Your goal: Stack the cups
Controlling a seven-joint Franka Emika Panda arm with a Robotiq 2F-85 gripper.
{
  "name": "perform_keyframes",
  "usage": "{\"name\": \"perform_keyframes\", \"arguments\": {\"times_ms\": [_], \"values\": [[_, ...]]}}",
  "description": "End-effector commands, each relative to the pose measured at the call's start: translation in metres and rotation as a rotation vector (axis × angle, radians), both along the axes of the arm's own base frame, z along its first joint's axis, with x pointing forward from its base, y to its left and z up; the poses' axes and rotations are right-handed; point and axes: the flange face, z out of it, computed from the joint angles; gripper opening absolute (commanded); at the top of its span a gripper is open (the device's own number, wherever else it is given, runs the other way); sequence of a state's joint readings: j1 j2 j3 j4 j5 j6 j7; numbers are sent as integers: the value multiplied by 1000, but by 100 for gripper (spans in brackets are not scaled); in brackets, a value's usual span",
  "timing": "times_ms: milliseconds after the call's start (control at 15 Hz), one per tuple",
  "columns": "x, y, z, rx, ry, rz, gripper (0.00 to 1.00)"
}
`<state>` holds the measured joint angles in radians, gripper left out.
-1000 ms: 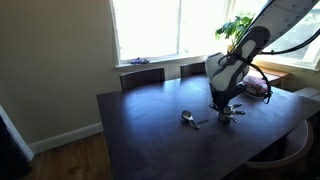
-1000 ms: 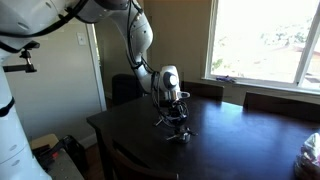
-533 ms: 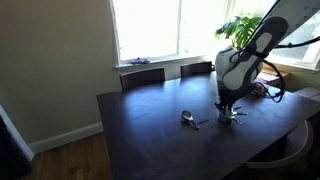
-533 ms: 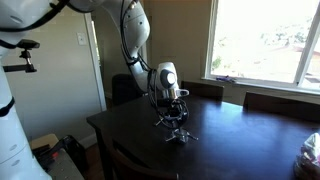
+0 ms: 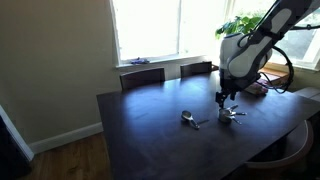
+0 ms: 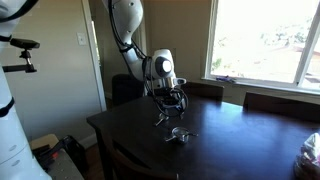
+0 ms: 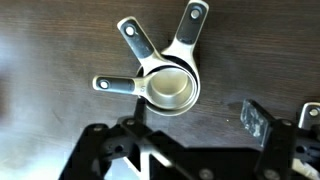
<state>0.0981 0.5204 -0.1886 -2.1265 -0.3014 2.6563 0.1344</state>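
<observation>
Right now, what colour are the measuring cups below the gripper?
Shiny silver metal; the wrist view shows the cups best.

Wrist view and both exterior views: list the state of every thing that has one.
gripper: open, empty, above the stack.
stack: three cups nested, upright, handles fanned apart.
lone cup: on the table, apart from the stack; tilt unclear.

Both exterior views distant, sharing the table [image 5: 140, 125] [image 6: 240, 135]; wrist view close overhead.
</observation>
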Motion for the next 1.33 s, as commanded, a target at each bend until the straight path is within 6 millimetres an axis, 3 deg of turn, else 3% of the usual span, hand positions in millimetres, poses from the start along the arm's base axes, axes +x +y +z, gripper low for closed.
{"name": "perform_keyframes", "arguments": {"times_ms": [0, 600, 1067, 1267], "values": [[-6, 20, 23, 54, -15, 115, 100], [18, 89, 1, 197, 9, 244, 100], [20, 94, -6, 178, 12, 236, 100], [29, 109, -16, 206, -6, 235, 100]]}}
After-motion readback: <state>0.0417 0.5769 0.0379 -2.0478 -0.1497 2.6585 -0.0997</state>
